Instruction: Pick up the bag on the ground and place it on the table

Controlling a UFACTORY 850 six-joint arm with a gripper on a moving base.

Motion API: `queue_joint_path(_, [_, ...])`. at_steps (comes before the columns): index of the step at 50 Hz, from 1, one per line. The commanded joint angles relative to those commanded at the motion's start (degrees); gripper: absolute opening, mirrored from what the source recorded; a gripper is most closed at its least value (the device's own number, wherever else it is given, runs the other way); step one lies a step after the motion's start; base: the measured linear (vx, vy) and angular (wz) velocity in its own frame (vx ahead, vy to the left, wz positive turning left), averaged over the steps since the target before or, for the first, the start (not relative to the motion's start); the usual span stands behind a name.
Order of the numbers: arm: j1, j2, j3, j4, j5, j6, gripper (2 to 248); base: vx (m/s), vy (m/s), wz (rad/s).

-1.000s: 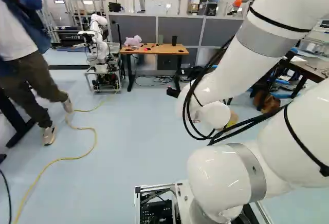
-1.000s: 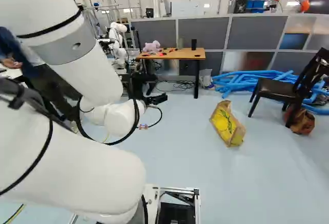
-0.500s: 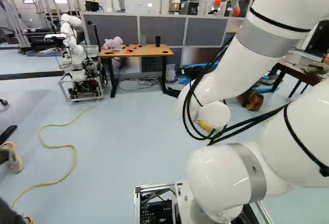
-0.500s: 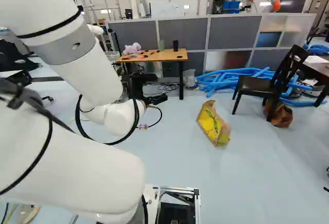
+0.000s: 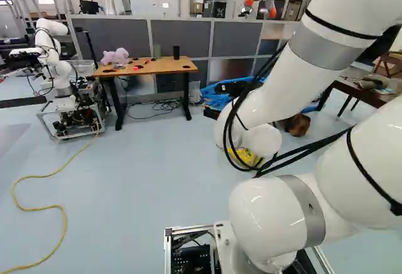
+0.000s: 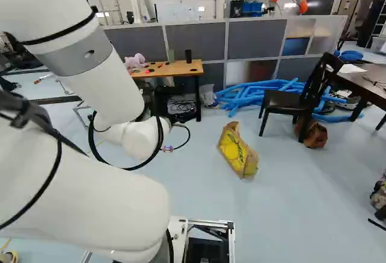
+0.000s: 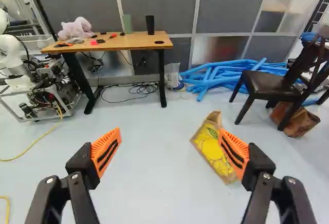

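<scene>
White arm [image 6: 102, 76] up close, gripper [image 6: 183, 117] at its end with the jaws spread wide open; yellow-and-brown bag [image 7: 212, 149] is just lying on the floor [image 7: 154, 183] further ahead, partly behind one finger in the wrist view; past that there's a dark chair [image 7: 267, 86], then the wooden table [image 7: 128, 42] with a pink plush toy [image 7: 76, 29] on it, grey partition [image 7: 154, 3] right behind.

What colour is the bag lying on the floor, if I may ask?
The bag is brown with a yellow front, clearest in the right base view.
</scene>
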Motion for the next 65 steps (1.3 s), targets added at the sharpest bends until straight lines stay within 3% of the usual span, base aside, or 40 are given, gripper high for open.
queue_joint_path(36, [0.0,0.0,0.0,0.0,0.0,0.0,247,0.259,-0.074,-0.016])
queue_joint_path(65, [0.0,0.0,0.0,0.0,0.0,0.0,247,0.284,-0.131,-0.339])
